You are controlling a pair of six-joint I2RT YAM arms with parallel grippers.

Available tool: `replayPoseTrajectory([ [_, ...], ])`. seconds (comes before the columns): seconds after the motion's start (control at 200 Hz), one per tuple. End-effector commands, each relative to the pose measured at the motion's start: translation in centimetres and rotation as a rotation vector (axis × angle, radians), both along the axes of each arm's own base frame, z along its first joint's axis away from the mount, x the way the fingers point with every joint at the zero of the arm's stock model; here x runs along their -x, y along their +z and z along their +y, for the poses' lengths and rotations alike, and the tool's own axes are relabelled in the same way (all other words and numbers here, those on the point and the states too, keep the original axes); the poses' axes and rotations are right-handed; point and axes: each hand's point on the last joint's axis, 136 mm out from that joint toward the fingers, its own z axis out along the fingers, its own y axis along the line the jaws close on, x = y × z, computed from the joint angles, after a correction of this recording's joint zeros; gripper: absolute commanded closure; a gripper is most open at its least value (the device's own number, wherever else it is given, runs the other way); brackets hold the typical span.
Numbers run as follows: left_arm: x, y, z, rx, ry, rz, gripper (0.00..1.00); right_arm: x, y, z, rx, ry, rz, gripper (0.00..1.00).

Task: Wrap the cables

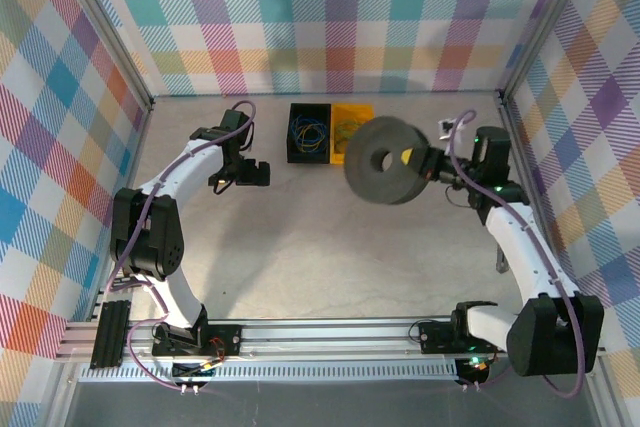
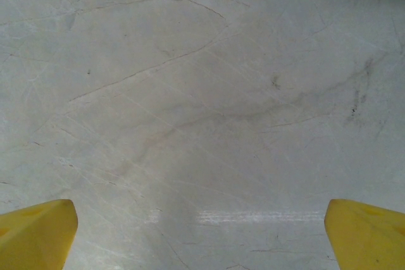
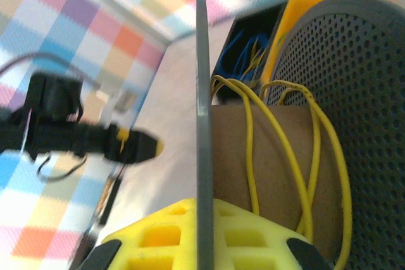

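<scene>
Pale scuffed table (image 1: 300,247), boxed by plaid walls (image 1: 60,97). Large grey spool (image 1: 385,159), held right of centre, overlapping the yellow bin's (image 1: 354,115) near corner in the top view, perforated flange (image 3: 342,93) and brown cardboard core (image 3: 278,169) close in the right wrist view. Black bin (image 1: 294,147) and yellow bin, side by side at the far edge. Left gripper (image 1: 240,175), over bare table left of the bins, jaws spread wide, yellow fingertips (image 2: 38,232) at both lower corners of its wrist view, nothing between. Right gripper (image 1: 410,159), clamped tight on the spool's thin flange edge. Thin cables (image 1: 308,133): blue and yellow tangle in the black bin; yellow strands (image 3: 253,156) looped loosely round the core
</scene>
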Motion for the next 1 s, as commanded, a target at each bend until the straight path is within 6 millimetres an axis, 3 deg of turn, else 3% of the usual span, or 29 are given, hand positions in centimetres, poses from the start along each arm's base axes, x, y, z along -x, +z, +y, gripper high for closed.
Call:
replayPoseTrajectory([
  [0.0, -0.7, 0.8, -0.3, -0.013, -0.021, -0.027, 0.0, 1.8, 0.7, 3.9, -0.133, 0.157, 0.013, 1.0],
  [0.085, -0.7, 1.1, -0.4, -0.015, -0.022, -0.032, 0.0, 2.5, -0.8, 7.2, -0.149, 0.246, 0.051, 1.0],
  [0.19, -0.5, 1.4, -0.6, -0.018, -0.028, -0.038, 0.0, 2.7, -4.1, 10.9, -0.128, 0.325, 0.111, 1.0],
  [0.31, -0.2, 1.6, -0.6, -0.033, -0.033, -0.039, 0.0, 1.6, -8.2, 12.8, -0.113, 0.311, 0.153, 1.0],
  [0.58, 0.3, 2.3, -0.6, -0.042, -0.039, -0.05, 0.0, 0.3, -16.3, 12.7, -0.017, 0.253, 0.275, 1.0],
  [0.7, 0.3, 2.3, -0.6, -0.043, -0.04, -0.049, 0.0, 0.6, -19.0, 11.4, 0.093, 0.211, 0.315, 0.87],
  [0.88, 0.3, 2.0, -0.8, -0.041, -0.045, -0.042, 0.0, 0.7, -20.3, 9.9, 0.204, 0.171, 0.32, 0.8],
  [0.995, 0.3, 1.8, -0.8, -0.044, -0.048, -0.038, 0.0, 0.6, -19.2, 9.6, 0.245, 0.18, 0.296, 0.73],
])
